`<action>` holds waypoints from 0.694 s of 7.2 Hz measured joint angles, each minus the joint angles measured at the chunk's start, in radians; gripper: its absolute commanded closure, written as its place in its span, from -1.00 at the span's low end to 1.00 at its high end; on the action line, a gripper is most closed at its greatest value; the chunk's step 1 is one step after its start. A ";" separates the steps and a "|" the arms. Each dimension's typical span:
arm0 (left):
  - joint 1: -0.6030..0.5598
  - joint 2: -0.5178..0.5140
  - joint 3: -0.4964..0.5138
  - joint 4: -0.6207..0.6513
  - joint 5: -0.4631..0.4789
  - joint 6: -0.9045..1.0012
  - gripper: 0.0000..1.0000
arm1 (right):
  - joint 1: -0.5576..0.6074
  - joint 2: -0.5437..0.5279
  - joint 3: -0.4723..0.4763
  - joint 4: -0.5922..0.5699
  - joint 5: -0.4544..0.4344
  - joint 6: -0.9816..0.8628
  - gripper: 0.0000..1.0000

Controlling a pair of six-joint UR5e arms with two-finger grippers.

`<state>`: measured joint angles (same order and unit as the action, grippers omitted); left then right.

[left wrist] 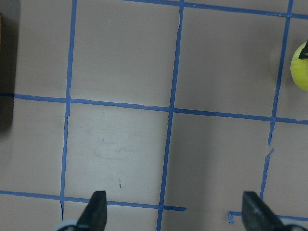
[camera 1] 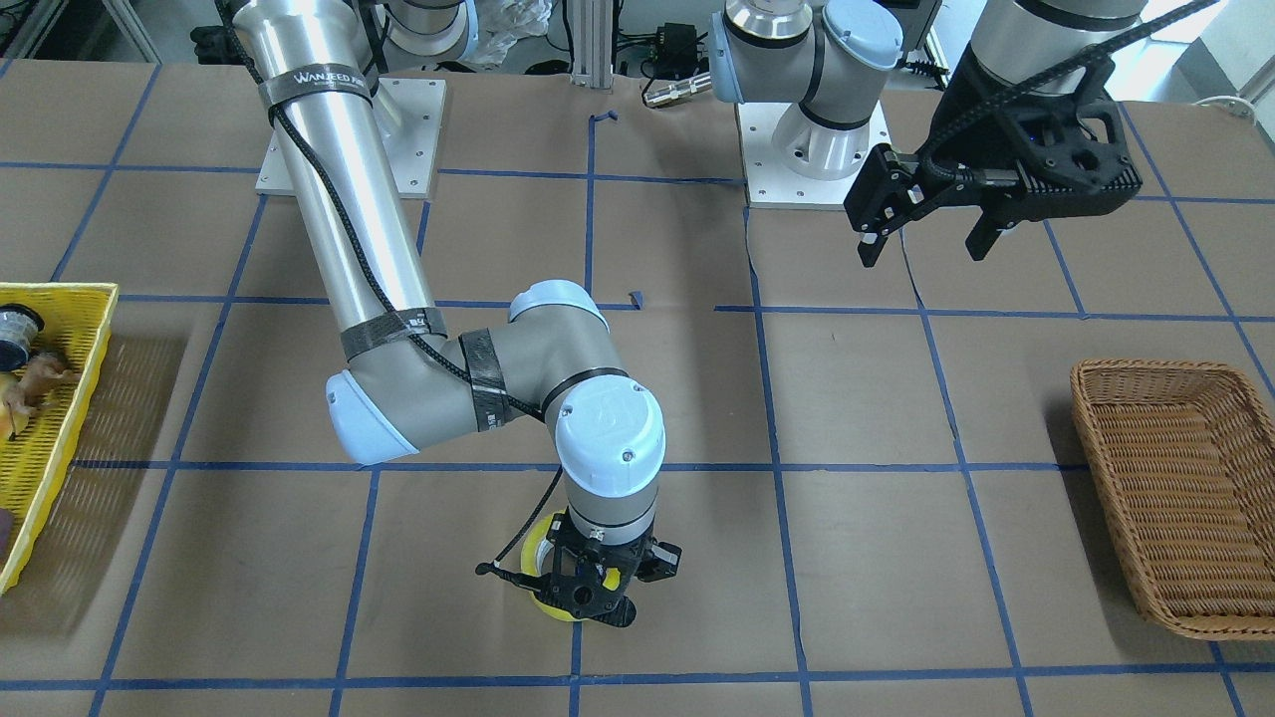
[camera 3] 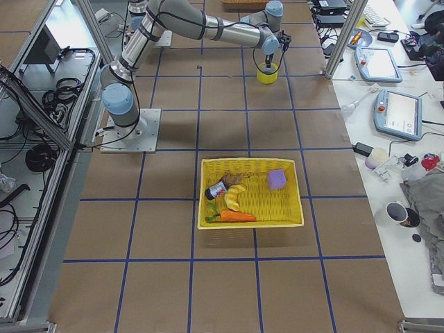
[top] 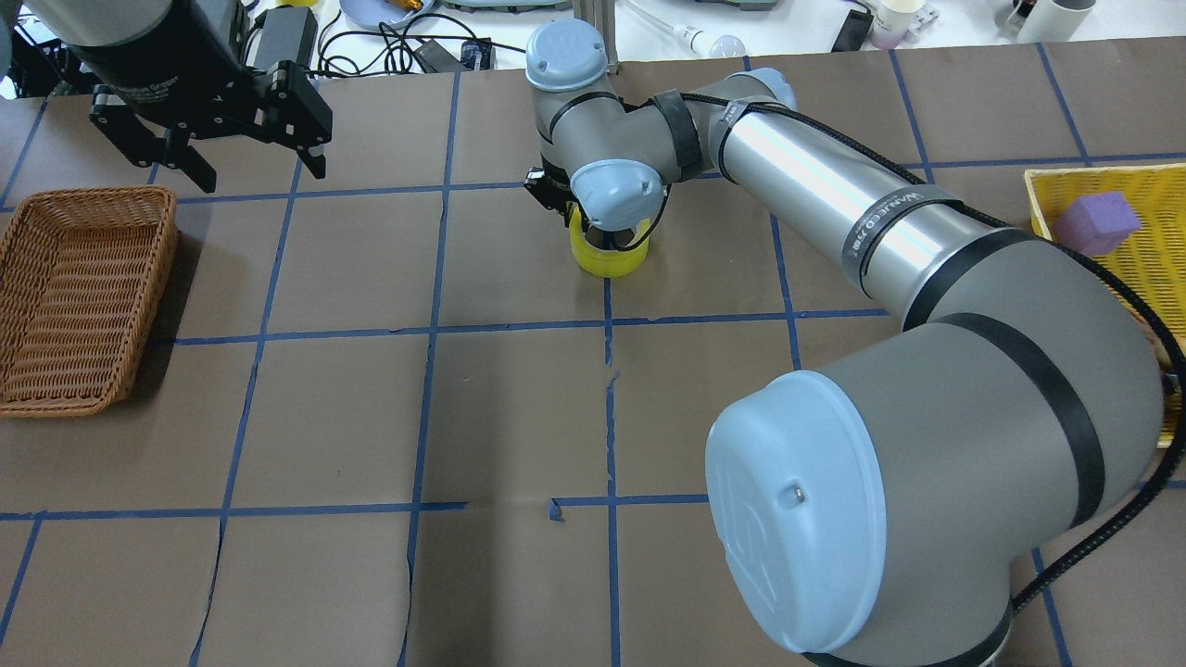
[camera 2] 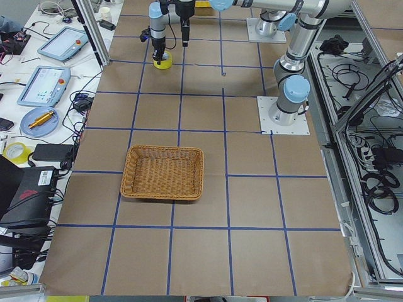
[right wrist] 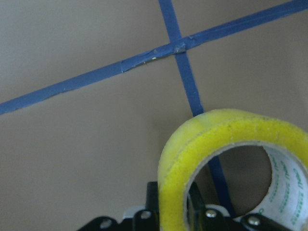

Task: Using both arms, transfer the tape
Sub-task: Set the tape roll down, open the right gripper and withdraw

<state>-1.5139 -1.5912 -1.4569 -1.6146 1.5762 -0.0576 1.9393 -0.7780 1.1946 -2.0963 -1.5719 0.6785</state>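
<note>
The tape (camera 1: pixel 539 551) is a yellow roll with a white core near the table's middle, on a blue grid line; it also shows in the overhead view (top: pixel 607 261). My right gripper (camera 1: pixel 588 597) points straight down and is shut on the roll's wall. In the right wrist view, the tape (right wrist: pixel 202 139) sits right against the fingers (right wrist: pixel 151 197). I cannot tell whether the roll touches the table. My left gripper (camera 1: pixel 921 244) is open and empty, held above the table well away from the tape; in its wrist view (left wrist: pixel 174 207) the tape (left wrist: pixel 301 67) shows at the right edge.
A brown wicker basket (camera 1: pixel 1096 398) stands on the robot's left side of the table, near the left gripper (top: pixel 261 176). A yellow basket (camera 1: pixel 60 398) with toys, among them a purple block (top: pixel 1096 223), stands on the robot's right side. Arm bases stand on white plates (camera 1: pixel 767 189).
</note>
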 measured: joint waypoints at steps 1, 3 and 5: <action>0.011 -0.012 -0.015 0.016 -0.006 0.000 -1.00 | 0.000 -0.003 0.001 0.001 0.000 -0.009 -1.00; 0.017 -0.035 -0.044 0.088 -0.030 0.000 -1.00 | -0.005 -0.061 0.008 0.038 -0.009 -0.067 -1.00; -0.008 -0.077 -0.056 0.141 -0.058 -0.008 -1.00 | -0.058 -0.196 0.023 0.185 -0.016 -0.231 -1.00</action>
<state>-1.5221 -1.6679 -1.5128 -1.4740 1.5179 -0.0660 1.8809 -0.9744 1.2177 -1.9115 -1.5883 0.4479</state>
